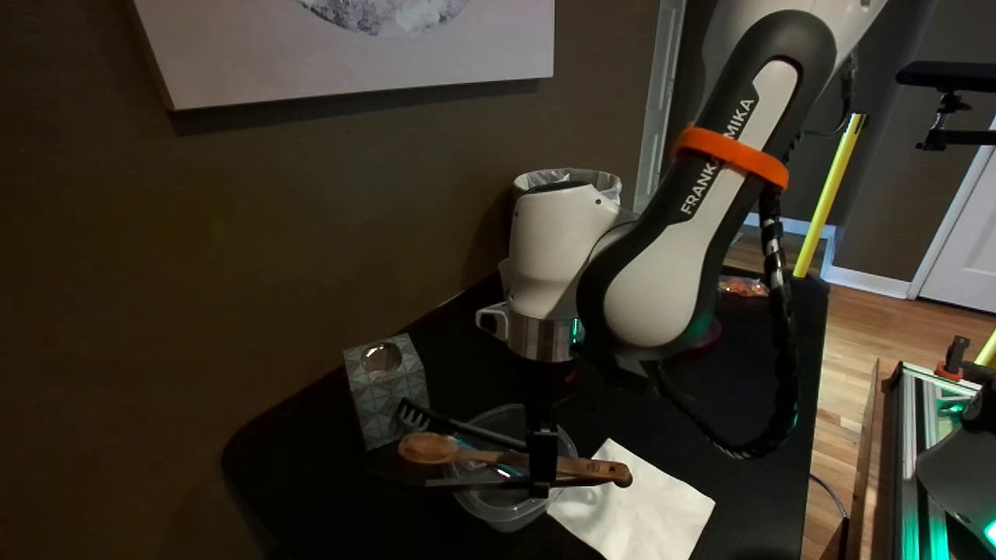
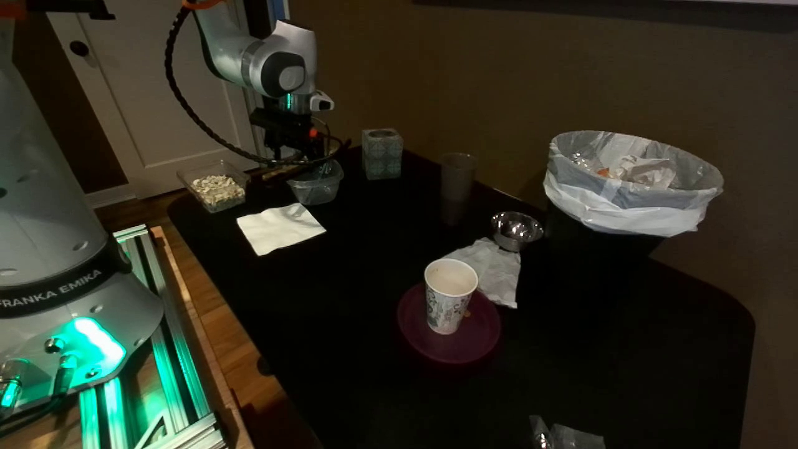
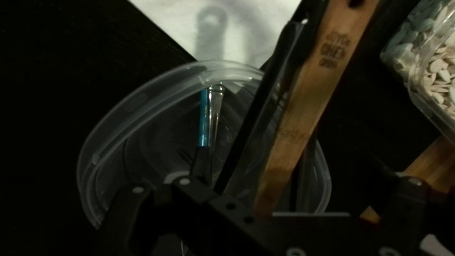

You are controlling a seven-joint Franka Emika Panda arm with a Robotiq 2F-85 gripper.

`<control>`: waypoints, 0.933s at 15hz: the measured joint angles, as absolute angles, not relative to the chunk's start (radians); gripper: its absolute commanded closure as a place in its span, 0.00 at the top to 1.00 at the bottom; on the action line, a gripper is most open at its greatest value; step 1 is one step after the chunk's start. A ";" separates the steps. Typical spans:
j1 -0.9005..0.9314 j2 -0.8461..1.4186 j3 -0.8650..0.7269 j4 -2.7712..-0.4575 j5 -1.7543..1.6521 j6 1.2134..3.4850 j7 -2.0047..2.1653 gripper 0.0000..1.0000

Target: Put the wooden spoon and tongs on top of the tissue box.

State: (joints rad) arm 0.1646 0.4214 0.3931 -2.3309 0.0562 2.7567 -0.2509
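Note:
The wooden spoon [image 1: 593, 468] lies across the top of a clear container [image 1: 506, 517], its oval head sticking out past the rim. Beside it run the tongs [image 1: 484, 434], dark, with a comb-like end; their joined end [image 3: 296, 41] lies along the spoon handle in the wrist view. My gripper [image 1: 542, 459] points down over the container, open, with the spoon and tongs passing through it. Its fingertips are mostly hidden, and I cannot tell whether they touch the utensils. Just past the spoon's head stands the tissue box [image 1: 393, 404], patterned grey; its top opening is bare.
Inside the container a teal-and-metal utensil [image 3: 204, 117] shows. A white napkin [image 2: 280, 227] and a seed container [image 2: 218, 190] are close by. Further along stand a dark tumbler [image 2: 457, 187], a steel bowl [image 2: 516, 231], a paper cup [image 2: 447, 305] on a maroon plate, and a bin [image 2: 629, 206].

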 measured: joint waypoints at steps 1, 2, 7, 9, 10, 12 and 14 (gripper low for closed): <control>0.167 0.422 0.390 -2.331 0.056 2.757 -0.251 1.00; 0.168 0.422 0.388 -2.330 0.056 2.757 -0.250 1.00; 0.186 0.425 0.372 -2.328 0.049 2.757 -0.236 1.00; 0.200 0.425 0.361 -2.328 0.044 2.758 -0.226 1.00; 0.204 0.425 0.358 -2.327 0.042 2.758 -0.220 1.00; 0.211 0.425 0.356 -2.325 0.042 2.759 -0.214 1.00; 0.217 0.425 0.356 -2.321 0.042 2.761 -0.210 1.00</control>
State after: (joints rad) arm 0.2166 0.4246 0.3557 -2.3207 0.0415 2.7613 -0.2097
